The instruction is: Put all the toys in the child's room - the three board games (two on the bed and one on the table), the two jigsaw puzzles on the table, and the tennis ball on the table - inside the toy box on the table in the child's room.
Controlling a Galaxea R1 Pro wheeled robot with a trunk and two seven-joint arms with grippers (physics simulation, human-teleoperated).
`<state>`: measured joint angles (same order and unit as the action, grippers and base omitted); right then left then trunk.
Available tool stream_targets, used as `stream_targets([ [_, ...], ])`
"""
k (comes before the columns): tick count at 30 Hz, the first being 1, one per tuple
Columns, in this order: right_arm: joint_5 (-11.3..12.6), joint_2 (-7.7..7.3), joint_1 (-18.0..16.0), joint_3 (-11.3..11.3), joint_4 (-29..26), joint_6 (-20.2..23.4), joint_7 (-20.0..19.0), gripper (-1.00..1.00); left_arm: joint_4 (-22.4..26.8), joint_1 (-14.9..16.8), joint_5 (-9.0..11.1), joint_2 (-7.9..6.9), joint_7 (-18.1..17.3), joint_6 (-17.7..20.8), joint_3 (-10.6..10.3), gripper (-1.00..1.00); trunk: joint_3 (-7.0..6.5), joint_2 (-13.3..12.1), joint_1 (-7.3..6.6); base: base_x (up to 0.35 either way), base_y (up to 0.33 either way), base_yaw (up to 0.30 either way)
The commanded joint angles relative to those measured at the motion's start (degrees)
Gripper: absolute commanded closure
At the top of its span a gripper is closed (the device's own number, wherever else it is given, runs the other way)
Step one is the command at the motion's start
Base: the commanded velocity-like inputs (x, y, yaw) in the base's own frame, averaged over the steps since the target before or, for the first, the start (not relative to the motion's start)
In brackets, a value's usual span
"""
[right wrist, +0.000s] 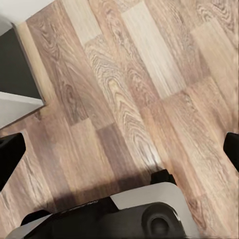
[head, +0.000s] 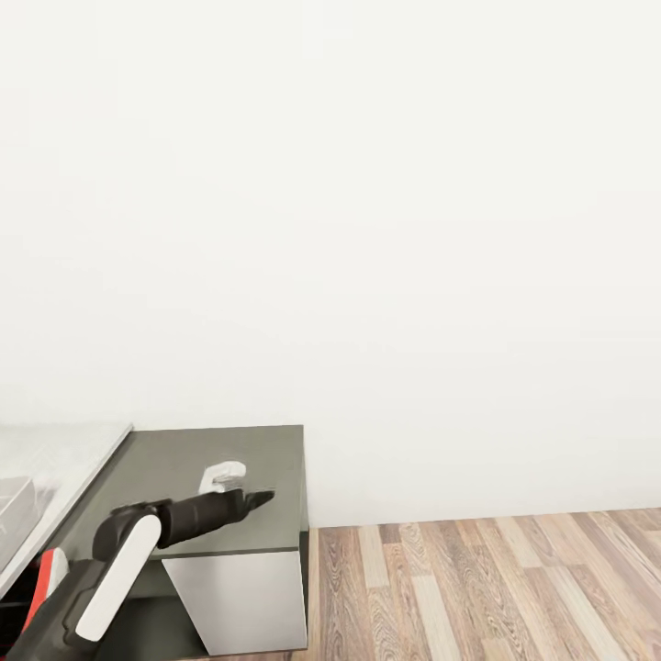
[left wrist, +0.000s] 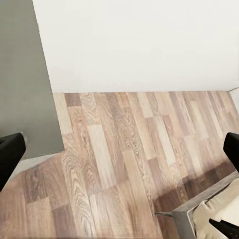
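A plain white wall (head: 367, 229) fills most of the head view above a wood-plank floor (head: 496, 588). At lower left, the dark olive-grey cabinet (head: 211, 459) stands against the wall with the pale grey desk (head: 55, 450) beside it. A grey corner at the desk's edge may be the toy box (head: 14, 514); its long axis cannot be told. The left end effector (left wrist: 119, 149) and right end effector (right wrist: 119, 149) hang over the floor, fingers wide apart, holding nothing.

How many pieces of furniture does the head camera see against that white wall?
2. A dark cabinet with white sides stands against the wall. A pale grey table sits beside it on the left, cut off by the picture's edge. More may lie out of frame.
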<state>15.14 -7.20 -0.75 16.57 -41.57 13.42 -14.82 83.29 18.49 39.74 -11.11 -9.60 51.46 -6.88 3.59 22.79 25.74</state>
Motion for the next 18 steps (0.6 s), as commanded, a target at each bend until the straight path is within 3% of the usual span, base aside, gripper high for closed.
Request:
stream_targets([
  [1,0.48,0.23,-0.04,-0.16,0.59,-0.46,1.02,-1.00,-0.01,-0.59,-0.76,-0.02,-0.34,-0.40,-0.04,-1.00,0.13,0.13,0.04,0.000,0.000,0.000],
  [6,0.46,1.20,-0.04,-1.18,5.30,-5.28,4.83,-1.00,-0.17,-4.09,-3.79,0.02,-0.39,-3.25,-0.18,-1.00,0.13,0.13,0.04,0.000,0.000,0.000],
  [11,0.42,1.51,-0.05,-1.42,9.08,-9.64,5.72,-1.00,-0.26,-7.14,-6.16,0.03,-0.47,-5.85,-0.34,-1.00,0.13,0.13,0.04,0.000,0.000,0.000],
  [18,0.22,2.18,-0.06,-1.59,12.03,-14.63,6.23,-1.00,-1.52,-11.45,-11.16,0.03,-0.47,-10.82,-2.14,-1.00,0.13,0.13,0.04,0.000,0.000,0.000],
])
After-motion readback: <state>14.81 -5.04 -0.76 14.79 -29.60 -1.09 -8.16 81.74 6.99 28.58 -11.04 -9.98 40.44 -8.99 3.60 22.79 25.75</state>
